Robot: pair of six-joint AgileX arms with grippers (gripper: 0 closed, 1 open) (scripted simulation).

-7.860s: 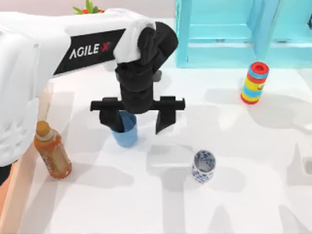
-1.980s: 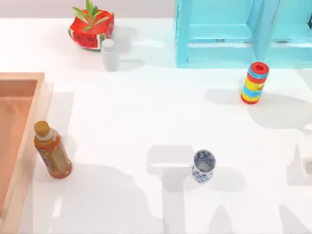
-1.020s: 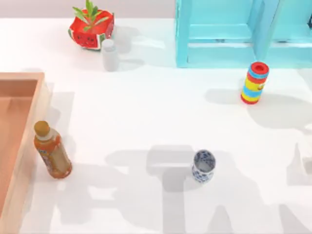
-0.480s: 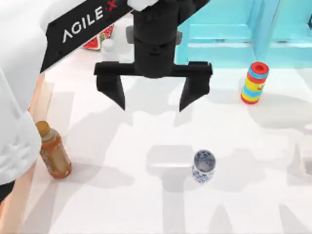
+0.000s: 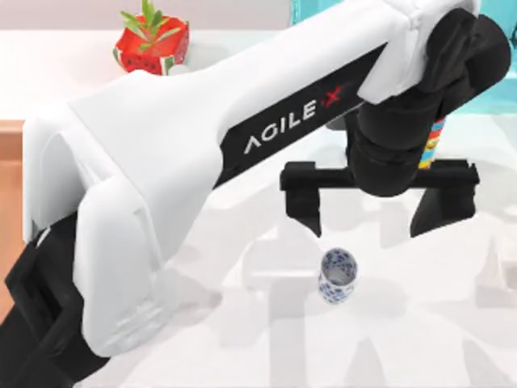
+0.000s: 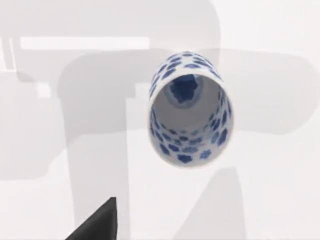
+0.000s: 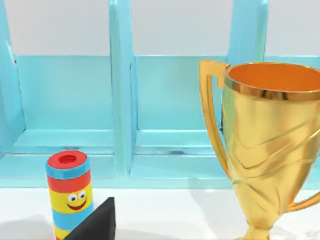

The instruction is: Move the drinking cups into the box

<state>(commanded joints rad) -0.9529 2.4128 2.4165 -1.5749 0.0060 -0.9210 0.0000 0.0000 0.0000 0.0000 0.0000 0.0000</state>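
Hovering over the right-centre table, left gripper (image 5: 378,212) hung with fingers spread wide, empty, just beyond the upright floral cup (image 5: 337,276), which stood well right of the box (image 5: 10,137); that cup remained to be moved.

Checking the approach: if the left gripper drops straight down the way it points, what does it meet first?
Probably the floral cup, upright on the table; the open left gripper hovers above it, slightly off-centre.

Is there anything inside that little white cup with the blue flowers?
No: the left wrist view looks into the floral cup and shows only its patterned wall and blue bottom. The open left gripper hangs above it.
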